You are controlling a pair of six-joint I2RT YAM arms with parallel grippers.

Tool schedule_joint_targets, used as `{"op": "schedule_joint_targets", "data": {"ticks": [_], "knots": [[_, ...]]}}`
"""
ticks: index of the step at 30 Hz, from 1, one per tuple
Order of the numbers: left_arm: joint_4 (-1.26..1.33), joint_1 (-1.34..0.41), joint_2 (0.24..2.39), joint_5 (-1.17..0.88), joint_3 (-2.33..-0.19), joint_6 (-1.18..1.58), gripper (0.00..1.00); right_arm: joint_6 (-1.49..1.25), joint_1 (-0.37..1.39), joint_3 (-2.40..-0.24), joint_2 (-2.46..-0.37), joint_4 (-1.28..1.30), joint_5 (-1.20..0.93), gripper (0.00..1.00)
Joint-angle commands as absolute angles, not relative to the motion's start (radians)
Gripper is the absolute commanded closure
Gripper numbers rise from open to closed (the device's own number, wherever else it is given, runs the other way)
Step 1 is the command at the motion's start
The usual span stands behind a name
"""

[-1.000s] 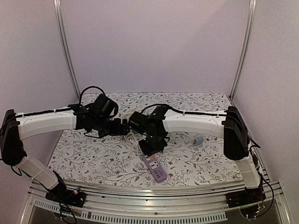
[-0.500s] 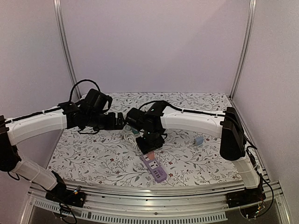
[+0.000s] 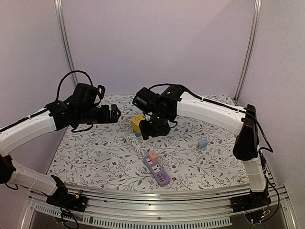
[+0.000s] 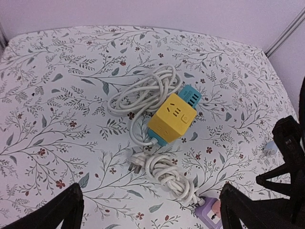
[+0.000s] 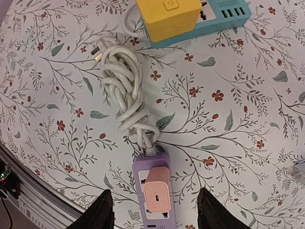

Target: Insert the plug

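A pink plug (image 5: 157,193) stands seated in the end socket of the purple power strip (image 5: 150,163), near the table's front in the top view (image 3: 153,155). My right gripper (image 5: 155,200) hovers well above it, open, with nothing between its fingers; in the top view it hangs near the yellow cube (image 3: 152,130). My left gripper (image 3: 112,114) is raised at the left, open and empty, looking down on the cords (image 4: 150,200). The strip's white bundled cord (image 5: 125,90) lies behind it.
A yellow-and-teal cube socket (image 4: 172,114) with its own coiled white cord (image 4: 143,90) lies mid-table, and a loose white three-pin plug (image 4: 136,163) lies beside the bundle. A small blue adapter (image 3: 203,143) rests at the right. Walls close in the back and both sides.
My right gripper has opened, let go of the pink plug and risen back toward the table's middle. The left arm has drawn back to the left and upward.
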State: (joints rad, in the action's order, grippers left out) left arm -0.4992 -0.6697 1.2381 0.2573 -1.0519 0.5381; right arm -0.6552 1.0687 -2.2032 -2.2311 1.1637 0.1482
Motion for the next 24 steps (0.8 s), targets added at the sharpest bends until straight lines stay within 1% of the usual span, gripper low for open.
{"op": "schedule_joint_targets", "data": {"ticks": [1,5,9,14,17,22,24], "knots": [[-0.383,-0.652,1.227,0.156,-1.038,0.473,0.01,-0.714,0.991,-2.138,-2.100,1.172,0.191,0.39],[-0.323,-0.667,1.258,0.031,-1.054,0.409,0.00,-0.739,0.921,-2.001,-1.992,1.132,0.173,0.37],[-0.328,-0.726,1.339,-0.040,-1.120,0.341,0.01,-0.776,0.841,-1.837,-1.865,1.085,0.138,0.35],[-0.382,-0.835,1.472,-0.032,-1.249,0.274,0.05,-0.843,0.727,-1.590,-1.725,0.998,0.042,0.34],[-0.383,-0.909,1.550,-0.014,-1.311,0.218,0.06,-0.871,0.655,-1.470,-1.654,0.940,-0.025,0.34],[-0.400,-1.019,1.705,-0.003,-1.432,0.134,0.07,-0.891,0.548,-1.357,-1.567,0.903,-0.090,0.34],[-0.421,-1.044,1.775,-0.003,-1.497,0.117,0.10,-0.897,0.517,-1.333,-1.543,0.913,-0.094,0.34]]}}
